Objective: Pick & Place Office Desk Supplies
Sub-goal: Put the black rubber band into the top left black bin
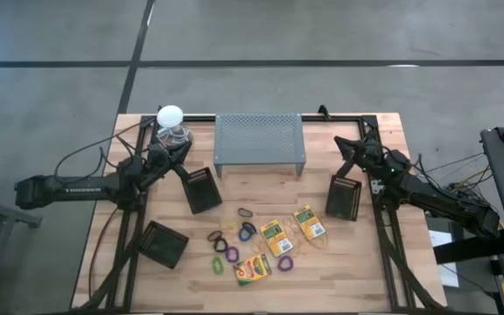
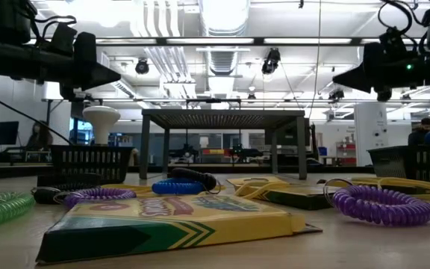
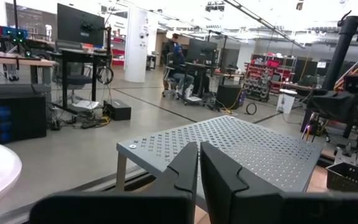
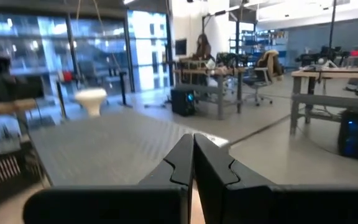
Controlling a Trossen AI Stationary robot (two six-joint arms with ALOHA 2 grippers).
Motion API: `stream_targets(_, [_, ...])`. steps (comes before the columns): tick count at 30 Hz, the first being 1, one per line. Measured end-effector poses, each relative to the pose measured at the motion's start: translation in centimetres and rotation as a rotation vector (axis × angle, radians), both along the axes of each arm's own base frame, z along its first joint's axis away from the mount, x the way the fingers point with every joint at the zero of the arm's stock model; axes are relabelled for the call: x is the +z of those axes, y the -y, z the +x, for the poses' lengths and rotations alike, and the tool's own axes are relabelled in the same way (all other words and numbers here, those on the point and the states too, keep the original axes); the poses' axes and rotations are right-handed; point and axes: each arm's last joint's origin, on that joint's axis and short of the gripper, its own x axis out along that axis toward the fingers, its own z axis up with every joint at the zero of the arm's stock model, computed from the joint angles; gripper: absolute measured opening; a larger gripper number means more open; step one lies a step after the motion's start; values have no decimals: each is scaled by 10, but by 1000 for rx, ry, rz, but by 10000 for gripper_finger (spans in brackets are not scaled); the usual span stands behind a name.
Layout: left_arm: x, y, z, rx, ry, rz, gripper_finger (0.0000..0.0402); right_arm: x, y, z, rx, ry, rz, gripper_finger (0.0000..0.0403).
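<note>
The office desk supplies lie on the wooden table's near middle. Three yellow-and-green crayon boxes [image 1: 276, 236] [image 1: 309, 222] [image 1: 252, 269] lie flat. Around them lie purple loops [image 1: 232, 255], a green loop [image 1: 218, 264], a blue loop [image 1: 248, 231] and yellowish rubber bands [image 1: 243, 213]. My left gripper [image 1: 182, 149] hovers shut at the far left, pointing level beside the grey stand's left end. My right gripper [image 1: 344, 144] hovers shut at the far right, beside the stand's right end. Neither holds anything.
A grey perforated metal stand [image 1: 260, 143] sits at the far middle between the grippers. A white ball-topped object [image 1: 171, 116] stands at the far left corner. Three black mesh baskets [image 1: 202, 190] [image 1: 163, 243] [image 1: 343, 196] flank the supplies. People sit at desks in the room beyond.
</note>
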Motion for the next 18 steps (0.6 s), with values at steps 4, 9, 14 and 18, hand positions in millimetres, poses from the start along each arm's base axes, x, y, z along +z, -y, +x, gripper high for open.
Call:
stream_targets(4, [0,0,0,0,0,0,25,3,0,0,2,44,9,8])
stream_targets(9, [0,0,0,0,1,0,25,3,0,0,12,82,58,8])
stream_targets(14, [0,0,0,0,0,0,25,4,0,-1,21,128,97,8])
stream_targets(18, [0,0,0,-4,28,-32,25,3,0,0,37,146,132,8])
